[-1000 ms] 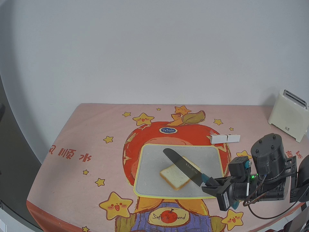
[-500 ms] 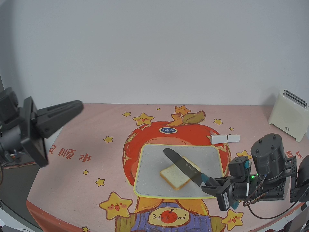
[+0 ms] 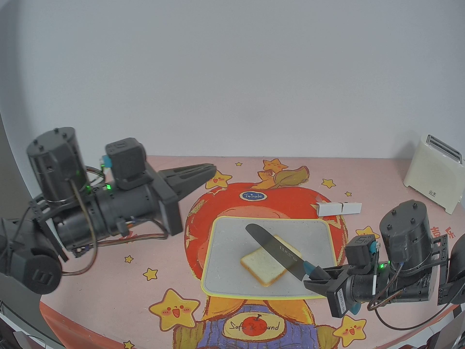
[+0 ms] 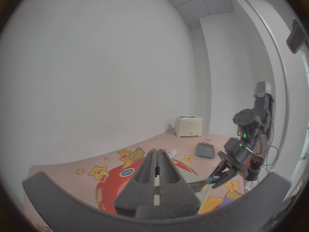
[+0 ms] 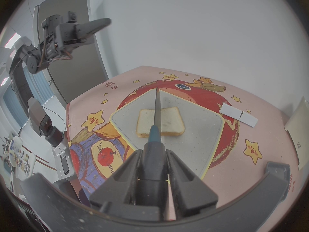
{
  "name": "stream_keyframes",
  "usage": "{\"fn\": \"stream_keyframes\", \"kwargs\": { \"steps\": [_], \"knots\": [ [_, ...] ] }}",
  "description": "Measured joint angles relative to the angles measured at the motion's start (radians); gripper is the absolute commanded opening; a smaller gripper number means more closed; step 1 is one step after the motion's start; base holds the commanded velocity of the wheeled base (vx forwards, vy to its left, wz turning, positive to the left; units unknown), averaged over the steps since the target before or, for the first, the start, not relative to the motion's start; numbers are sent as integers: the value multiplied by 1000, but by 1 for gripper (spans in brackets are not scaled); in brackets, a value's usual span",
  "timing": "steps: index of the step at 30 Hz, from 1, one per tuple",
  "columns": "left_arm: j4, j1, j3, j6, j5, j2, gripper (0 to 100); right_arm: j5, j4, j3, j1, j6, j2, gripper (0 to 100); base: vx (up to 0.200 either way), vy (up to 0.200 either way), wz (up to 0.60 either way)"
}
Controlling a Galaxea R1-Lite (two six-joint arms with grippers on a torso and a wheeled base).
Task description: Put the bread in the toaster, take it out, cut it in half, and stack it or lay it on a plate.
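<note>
Lower right of the head frame, nearest: right gripper (image 3: 316, 276), fingers closed tight on both sides of the blue-grey handle of the knife (image 3: 273, 247). The dark blade runs diagonally up-left from the handle and crosses the bread (image 3: 261, 267). From the right wrist camera the blade sits edge-on along the slice's middle line. Cannot tell if the edge is touching the crumb or just above it.

Bread is one whole slice, lying flat near the front-centre of the grey cutting board (image 3: 225, 267). The board has a yellow rim and lies on the apple print of the pink table (image 3: 145, 204).

Left middle of the frame: left gripper (image 3: 212, 169) held above the table, well apart from the board, pointing right. Its fingers are pressed together with only a hairline slit between them, and they hold nothing.

Beyond the board, right of centre: white paper strip (image 3: 339, 208) lying flat on the table.

Left wrist camera picks up a small dark grey tray (image 4: 205, 150) on the table between the toaster and the right arm.

Far right edge, at the back of the table: cream toaster (image 3: 436, 173), standing upright with slots facing up. Cannot tell if anything is in them.
</note>
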Motion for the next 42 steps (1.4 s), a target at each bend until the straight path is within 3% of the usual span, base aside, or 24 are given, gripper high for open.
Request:
{"fn": "stream_keyframes", "kwargs": {
  "steps": [3, 9, 12, 16, 19, 42],
  "knots": [
    [-53, -37, -29, -36, 31, 94, 0, 0, 0, -1, 1, 0, 0, 0, 0, 0, 0],
    [-126, -65, -70, -90, 47, 220, 0, 0, -1, 4, 1, 0, -3, 0, 0, 0, 0],
    [-181, -78, -77, -118, 39, 262, 0, 0, 0, 12, 1, 0, -6, 0, 0, 0, 0],
    [-200, -86, -73, -132, -4, 297, 0, 0, 0, 16, 1, 0, -8, 0, 0, 0, 0],
    [-211, -89, -66, -147, -2, 320, 0, 0, 0, 17, 1, 0, -8, 0, 0, 0, 0],
    [-225, -129, -23, -148, 30, 378, 0, 0, -1, 17, 7, 0, -6, 0, 0, 0, 0]
  ]
}}
